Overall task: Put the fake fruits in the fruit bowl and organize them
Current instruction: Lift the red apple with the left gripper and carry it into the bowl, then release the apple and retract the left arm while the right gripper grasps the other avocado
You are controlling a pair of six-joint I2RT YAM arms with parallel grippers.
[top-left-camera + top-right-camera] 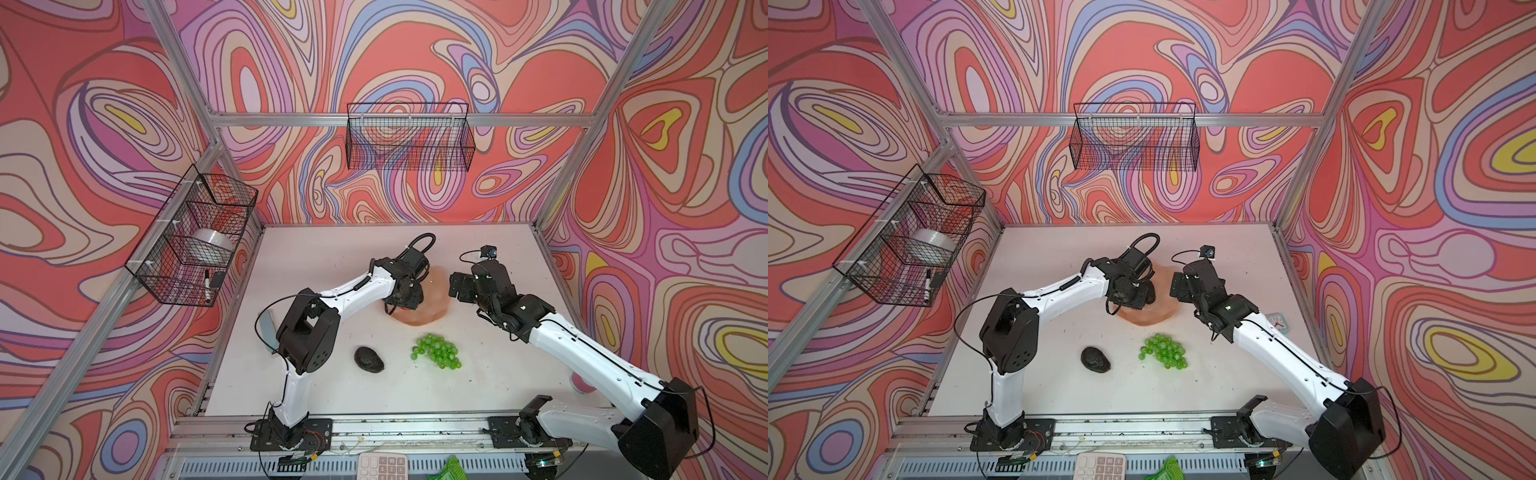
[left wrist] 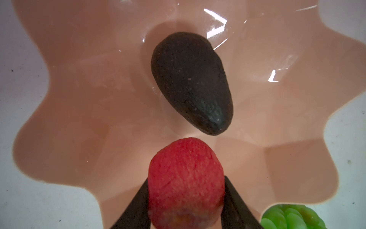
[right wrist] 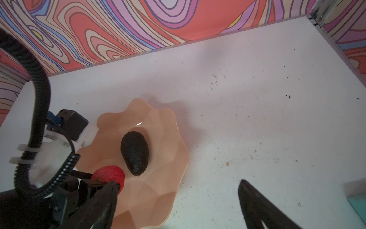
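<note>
Nearest to us, a white keypad (image 1: 382, 465) lies past the table's front edge, well in front of the bowl (image 1: 436, 291).

Going from the left, a dark avocado (image 1: 368, 358) lies on its side on the table, front-left of the bowl and well apart from it. Next, our left gripper (image 2: 186, 190) hangs over the bowl's left side, jaws clamped on the small red apple (image 3: 111, 175), one finger on each flank. Whether the apple touches the bowl we cannot tell. Inside the bowl, a second avocado (image 2: 190, 83) lies flat on the floor, just beyond the apple and apart from it. The bunch of green grapes (image 1: 436, 352) lies on the table just in front of the bowl. On the right, our right gripper (image 3: 178, 184) waits beside the bowl, jaws wide apart with nothing between them.

We judge the apple light and firm, its rough skin giving good hold. The loose avocado looks stiff and pebbly, so we would pinch it across its narrower waist. The grapes look soft and loose. We would take them gently from above, across the bunch's middle.
</note>
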